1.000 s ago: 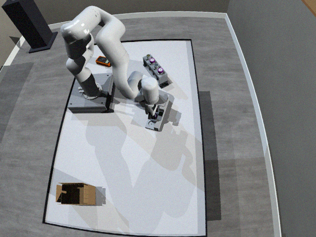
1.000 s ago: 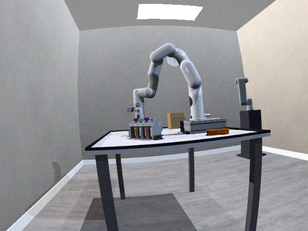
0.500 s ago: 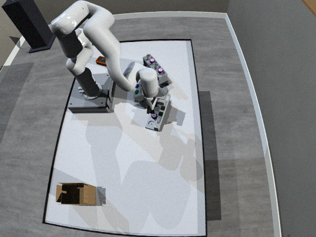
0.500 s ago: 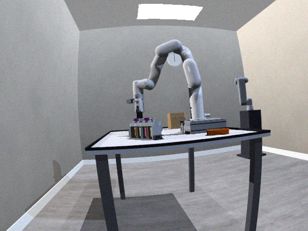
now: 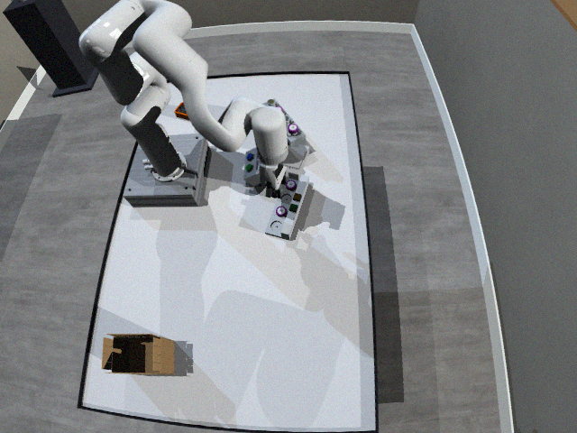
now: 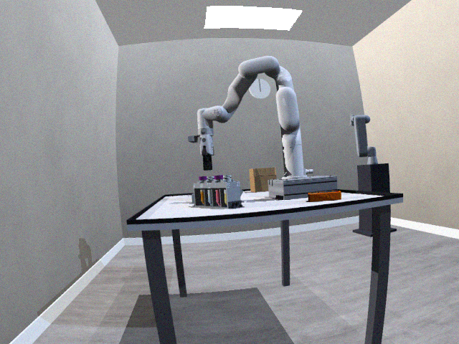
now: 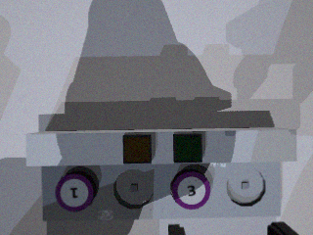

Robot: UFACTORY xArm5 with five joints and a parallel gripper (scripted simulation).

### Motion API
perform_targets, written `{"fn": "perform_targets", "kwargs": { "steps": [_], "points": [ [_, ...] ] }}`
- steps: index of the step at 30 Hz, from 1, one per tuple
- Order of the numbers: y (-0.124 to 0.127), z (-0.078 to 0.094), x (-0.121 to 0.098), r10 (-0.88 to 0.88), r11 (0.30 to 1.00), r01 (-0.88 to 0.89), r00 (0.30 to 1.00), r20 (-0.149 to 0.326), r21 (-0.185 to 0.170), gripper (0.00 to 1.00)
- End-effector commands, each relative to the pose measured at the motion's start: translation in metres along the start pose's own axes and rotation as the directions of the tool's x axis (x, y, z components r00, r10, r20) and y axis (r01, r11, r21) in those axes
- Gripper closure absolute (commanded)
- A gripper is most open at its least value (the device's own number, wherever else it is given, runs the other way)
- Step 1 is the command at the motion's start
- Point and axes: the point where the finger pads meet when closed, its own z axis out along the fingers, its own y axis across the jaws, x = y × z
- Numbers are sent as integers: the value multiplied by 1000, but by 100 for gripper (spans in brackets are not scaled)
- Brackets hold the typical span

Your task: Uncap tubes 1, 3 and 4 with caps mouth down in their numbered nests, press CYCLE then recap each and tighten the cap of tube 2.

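Note:
The cap tray [image 5: 289, 229] [image 7: 161, 210] holds purple cap 1 [image 5: 290, 185] [image 7: 74, 192] in nest 1 and purple cap 3 [image 5: 280, 211] [image 7: 191, 190] in nest 3, both flat. Nest 2 [image 7: 133, 187] and nest 4 [image 5: 276, 226] [image 7: 245, 186] are empty. The amber lamp [image 7: 137, 148] and the green lamp [image 7: 188, 147] are dark. The decapping station [image 5: 301, 140] [image 6: 233, 194] still has a cap on tube 4 [image 5: 292, 129]; tube 1 [image 5: 270, 101] is open, and the arm hides tube 3. My gripper [image 5: 273, 189] [image 6: 206, 163] [image 7: 227, 230] is open and empty, hanging above the cap tray.
The key housing, with the blue key [image 5: 250, 157] and the green key [image 5: 249, 167], sits beside the tray toward the arm's base. An orange object [image 5: 180, 110] [image 6: 324, 195] lies near the base. A cardboard box [image 5: 137, 354] [image 6: 262, 178] stands at a far corner. A black pillar [image 5: 46, 41] stands off the table.

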Motion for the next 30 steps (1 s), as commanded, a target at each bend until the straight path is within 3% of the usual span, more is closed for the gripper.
{"fn": "perform_targets", "kwargs": {
  "steps": [1,5,14,15,21,29,30],
  "points": [
    [0,-5,1,0,1000,0,1000,-2,6,54],
    [-32,-5,-4,294,956,-294,956,0,6,54],
    [-55,-5,-7,507,862,-507,862,2,6,54],
    [-63,-5,-9,594,805,-594,805,2,7,54],
    [-86,-5,-12,750,661,-750,661,4,6,54],
    [-116,-6,-16,910,414,-910,414,5,5,54],
    [-116,-6,-16,910,414,-910,414,5,5,54]
  ]
}}
